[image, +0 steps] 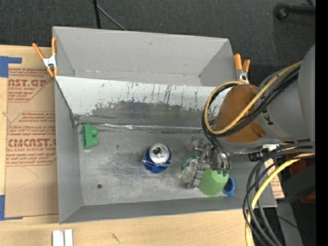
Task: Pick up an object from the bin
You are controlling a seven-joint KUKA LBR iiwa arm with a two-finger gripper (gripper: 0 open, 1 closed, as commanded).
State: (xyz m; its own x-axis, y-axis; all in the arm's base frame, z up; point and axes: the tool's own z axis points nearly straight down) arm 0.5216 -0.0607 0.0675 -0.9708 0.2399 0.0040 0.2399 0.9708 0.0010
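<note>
Tool point(202, 167) hangs beside green cup point(211, 183); blue can point(157, 160) label unreadable.

Grey bin point(115, 188): blue can point(156, 159), green block point(90, 136)

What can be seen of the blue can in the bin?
The blue can is small and metal-looking, with a shiny silver top facing the camera. It stands roughly upright on the bin floor, near the middle. Nothing touches it; the gripper and a green cup-like thing are to its right, apart.
</note>
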